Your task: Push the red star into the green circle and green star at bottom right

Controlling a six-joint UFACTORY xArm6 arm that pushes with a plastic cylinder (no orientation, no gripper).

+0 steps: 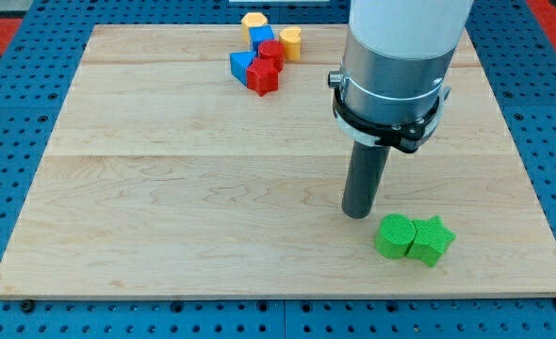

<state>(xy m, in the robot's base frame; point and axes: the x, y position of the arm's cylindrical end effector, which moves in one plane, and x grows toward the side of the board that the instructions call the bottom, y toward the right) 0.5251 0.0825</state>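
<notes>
Sitting nearest the view's bottom, toward the right: green circle [393, 235] and green star [433, 239], touching side by side on the wooden board [193, 226], circle on the view's left of the star. Just above and to the left of the circle, my tip [357, 216] down at the board, close to the circle but apart from it by a thin gap. No pincer on this arm, only the plain dark rod, holding nothing. Rising from the rod, a grey collar and white arm body [405, 38], cut off by the view's top edge and hiding part of the board's far right.

Farther off, near the view's top and left of centre, a tight cluster: red star [262, 77] at its near edge, well apart from the green pair; a blue block [241, 64] touching its left; a second red block [271, 51] behind, shape hard to make out, perhaps a cylinder; another blue block [261, 36], largely hidden; two yellow blocks [253, 19] [290, 41] at the back.
</notes>
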